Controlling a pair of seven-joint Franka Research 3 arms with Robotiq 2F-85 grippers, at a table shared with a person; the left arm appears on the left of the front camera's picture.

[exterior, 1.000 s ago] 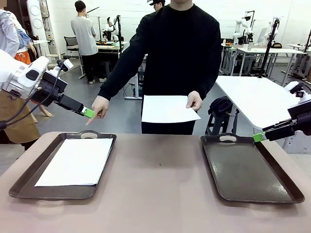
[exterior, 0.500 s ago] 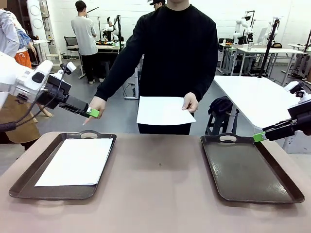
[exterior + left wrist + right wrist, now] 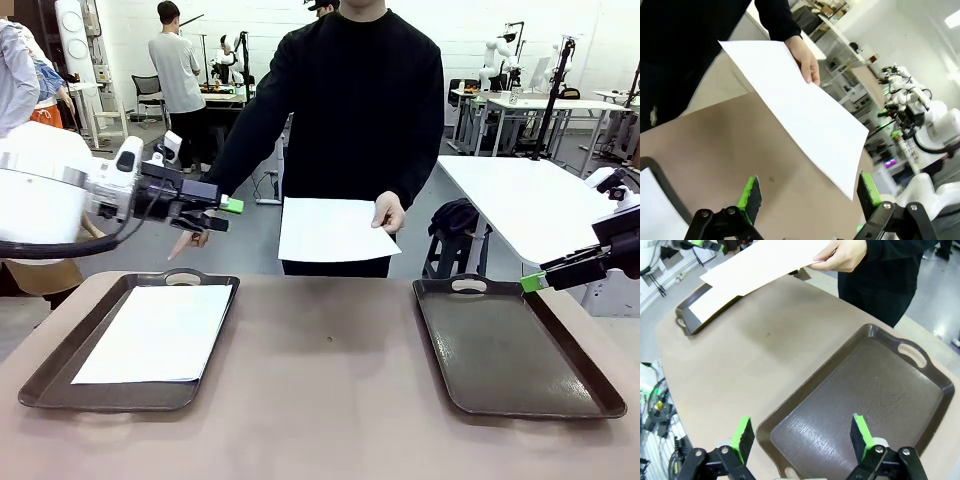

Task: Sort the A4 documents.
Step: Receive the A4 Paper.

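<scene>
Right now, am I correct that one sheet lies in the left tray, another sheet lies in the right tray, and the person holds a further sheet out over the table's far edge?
Not quite: the right tray holds nothing, as the front and right wrist views show. One sheet does lie in the left tray, and the person's hand does hold a further sheet out over the table's far edge.

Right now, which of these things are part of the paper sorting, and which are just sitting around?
Part of the job:
- held sheet, in the person's hand
- sheet lying in the left tray
- right tray, holding nothing
- left gripper, open, near the held sheet
- right gripper, open, above the right tray

Just around:
- white table behind
- dark bag on a stool
</scene>
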